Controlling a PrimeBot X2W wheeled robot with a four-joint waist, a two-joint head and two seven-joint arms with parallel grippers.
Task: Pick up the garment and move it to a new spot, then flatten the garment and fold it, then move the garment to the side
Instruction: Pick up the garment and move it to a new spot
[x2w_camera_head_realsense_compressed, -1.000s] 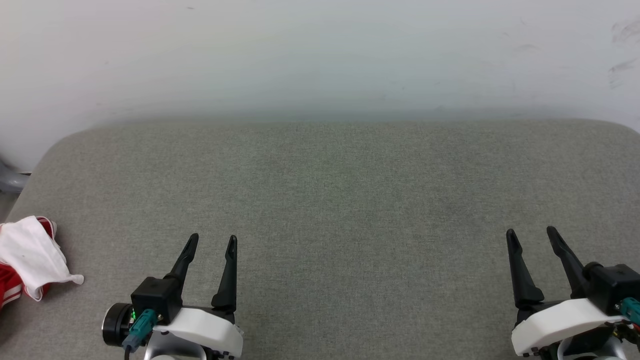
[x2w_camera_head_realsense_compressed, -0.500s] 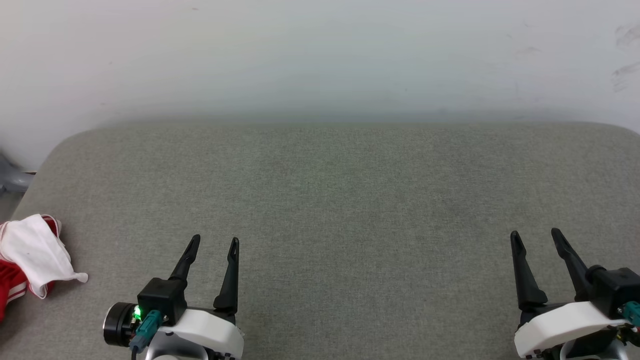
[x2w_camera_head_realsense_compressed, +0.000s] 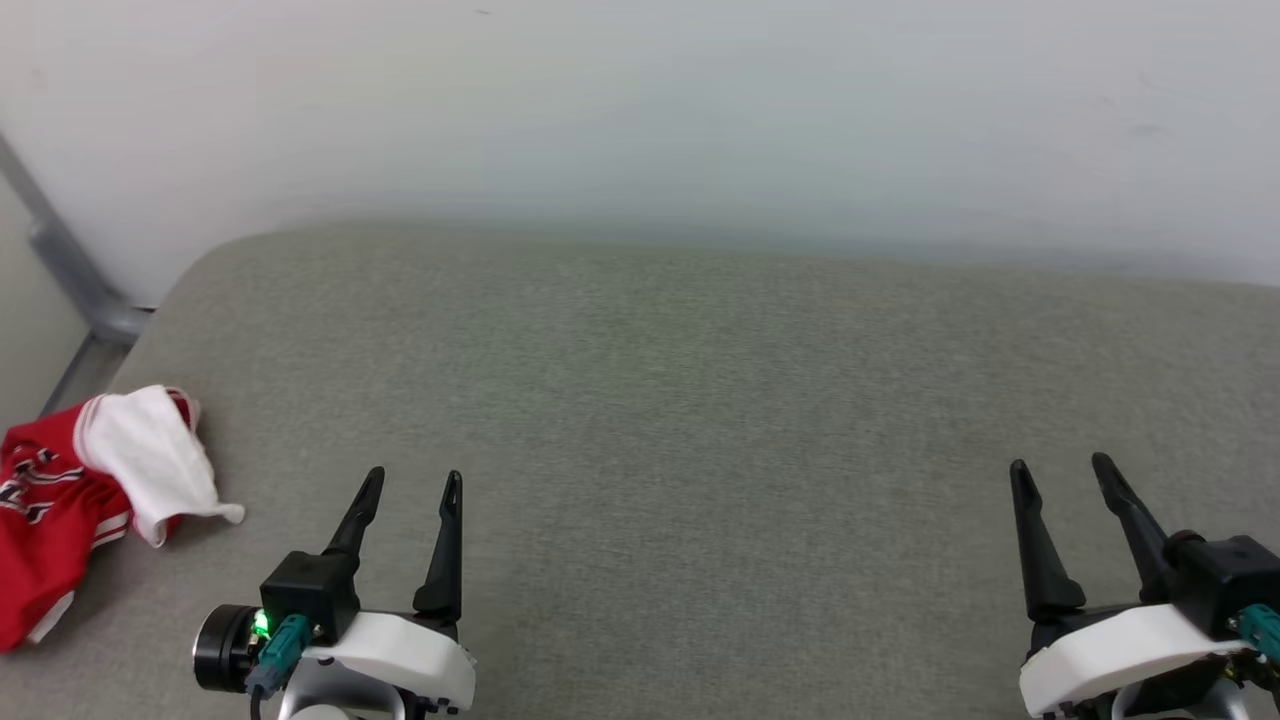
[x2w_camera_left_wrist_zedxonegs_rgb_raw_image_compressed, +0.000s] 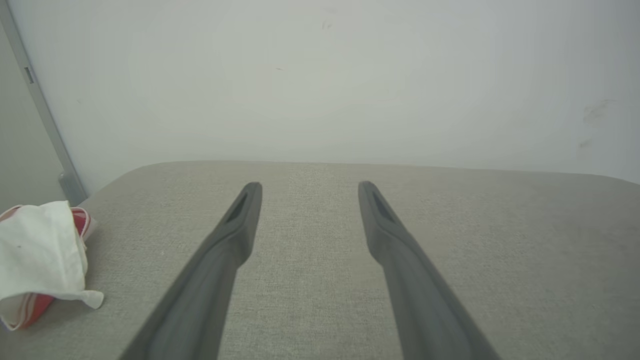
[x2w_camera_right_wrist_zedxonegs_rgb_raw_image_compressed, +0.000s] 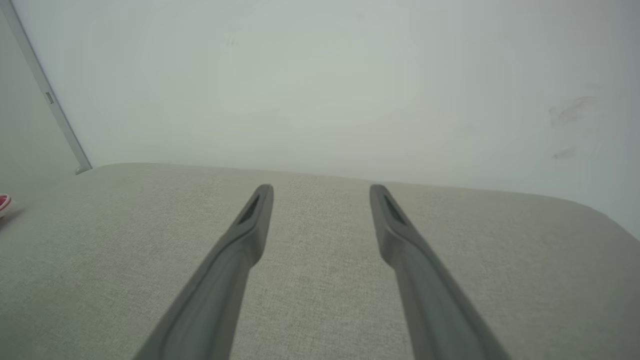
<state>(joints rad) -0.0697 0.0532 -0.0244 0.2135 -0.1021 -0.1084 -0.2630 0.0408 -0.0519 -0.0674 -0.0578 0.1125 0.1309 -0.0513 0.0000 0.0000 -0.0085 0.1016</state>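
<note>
Far left on the grey bench (x2w_camera_head_realsense_compressed: 700, 420), right at its edge, there's the garment (x2w_camera_head_realsense_compressed: 60, 510): a crumpled red heap with a white sleeve flopped across its far right end, and the head view cuts off its left part. As far as the heap shows, it runs slantwise, from the sleeve end down toward the robot.

Next across is the left pincer (x2w_camera_head_realsense_compressed: 414, 478), fingers spread wide, nothing between them, pointing straight ahead. The garment sits off to its left and about level with the fingertips. The left wrist view agrees, with the sleeve (x2w_camera_left_wrist_zedxonegs_rgb_raw_image_compressed: 40, 250) low at the left margin and well clear of the fingers (x2w_camera_left_wrist_zedxonegs_rgb_raw_image_compressed: 235, 235).

Over on the far right is the right pincer (x2w_camera_head_realsense_compressed: 1059, 463), also gaping and empty, with the whole bench between it and the cloth.

Left arm is clearly the nearer one. I'd expect a sideways reach to the left, sleeve end first.
</note>
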